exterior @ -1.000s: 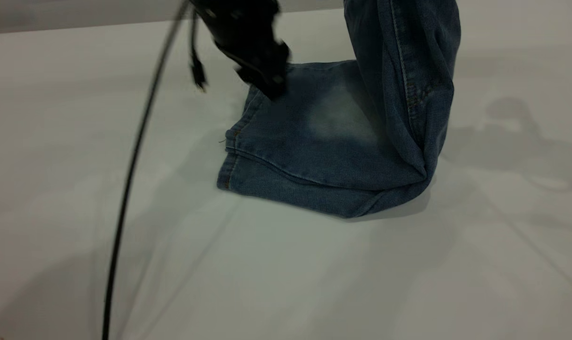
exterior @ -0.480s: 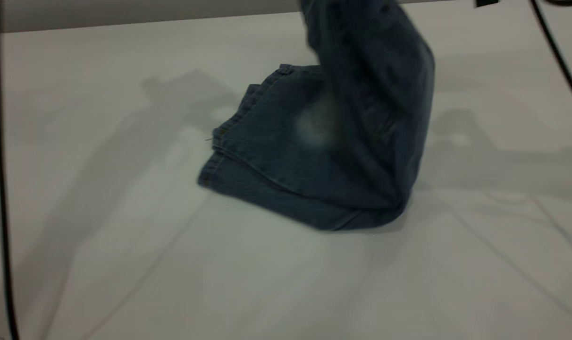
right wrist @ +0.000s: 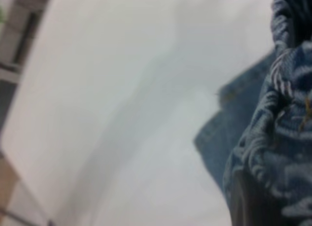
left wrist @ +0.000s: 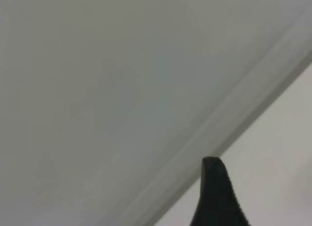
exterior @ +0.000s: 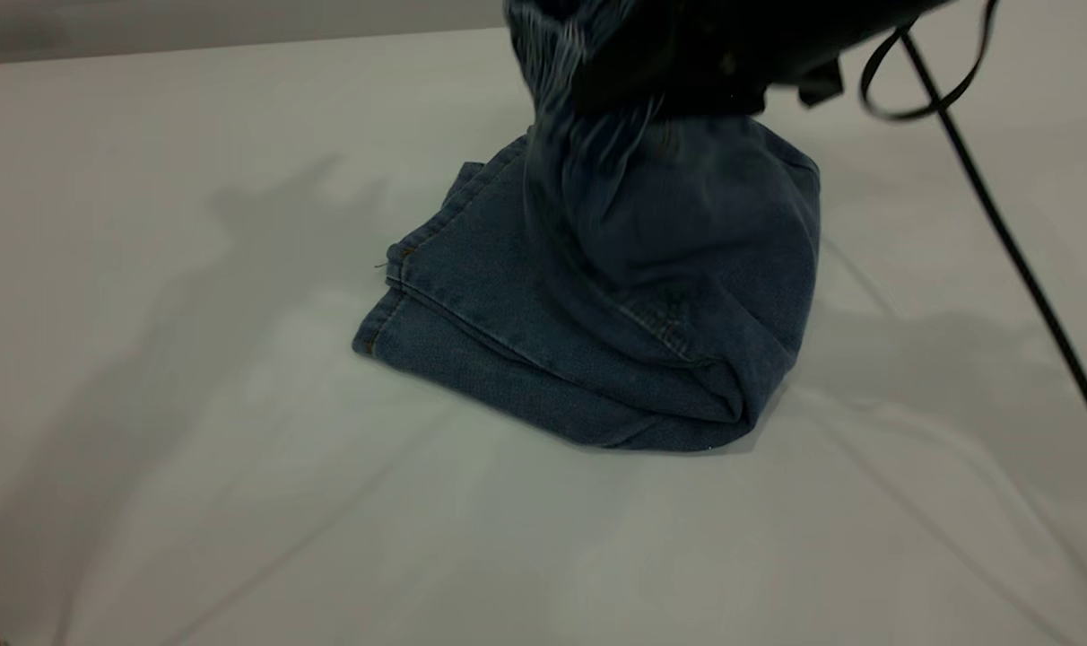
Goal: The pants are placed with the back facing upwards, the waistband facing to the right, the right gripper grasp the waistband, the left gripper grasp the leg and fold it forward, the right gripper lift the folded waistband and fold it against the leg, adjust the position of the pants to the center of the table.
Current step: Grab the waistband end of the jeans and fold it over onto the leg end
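Observation:
The blue denim pants [exterior: 543, 332] lie folded lengthwise on the white table [exterior: 194, 467], hems toward the left. Their ruched waistband [exterior: 543, 45] is held up above the legs by my right gripper [exterior: 615, 85], which is shut on it. The upper part of the pants drapes down from it in a curve over the flat legs. In the right wrist view the gathered waistband [right wrist: 287, 94] fills the space by one dark finger [right wrist: 248, 201]. The printed leg is hidden. My left gripper [left wrist: 246, 184] is out of the exterior view and shows one finger [left wrist: 214, 192] over bare table, holding nothing.
The right arm's black cable [exterior: 1010, 242] slants down across the table's right side. The table's far edge [exterior: 239, 40] runs along the back. Arm shadows fall on the table left and right of the pants.
The right gripper has carried the waistband leftward and lower over the legs. The left gripper, which was at the far hem, has left the exterior view. The pants have slid slightly left.

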Motion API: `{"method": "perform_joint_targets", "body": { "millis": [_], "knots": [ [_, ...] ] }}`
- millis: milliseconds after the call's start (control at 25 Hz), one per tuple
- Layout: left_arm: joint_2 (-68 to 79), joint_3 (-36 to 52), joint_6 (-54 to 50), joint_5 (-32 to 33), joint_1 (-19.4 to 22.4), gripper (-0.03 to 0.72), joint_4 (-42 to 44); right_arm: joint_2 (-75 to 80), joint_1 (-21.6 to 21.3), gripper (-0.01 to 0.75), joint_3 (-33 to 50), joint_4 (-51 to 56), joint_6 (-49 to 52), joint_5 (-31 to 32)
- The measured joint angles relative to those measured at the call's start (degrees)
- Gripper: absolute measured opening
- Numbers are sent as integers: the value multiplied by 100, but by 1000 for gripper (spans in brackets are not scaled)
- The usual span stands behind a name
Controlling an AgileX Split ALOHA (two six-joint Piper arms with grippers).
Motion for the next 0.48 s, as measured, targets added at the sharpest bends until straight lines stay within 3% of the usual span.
{"method": "perform_joint_targets", "body": {
  "millis": [160, 320, 480],
  "knots": [
    [-129, 0, 0, 0, 0, 419, 0, 384, 288, 90, 0, 317, -331, -126],
    [-142, 0, 0, 0, -3, 419, -8, 577, 328, 92, -14, 291, -738, 290],
    [-142, 0, 0, 0, -8, 419, -8, 606, 323, 140, -49, 263, -770, 565]
  ]
}}
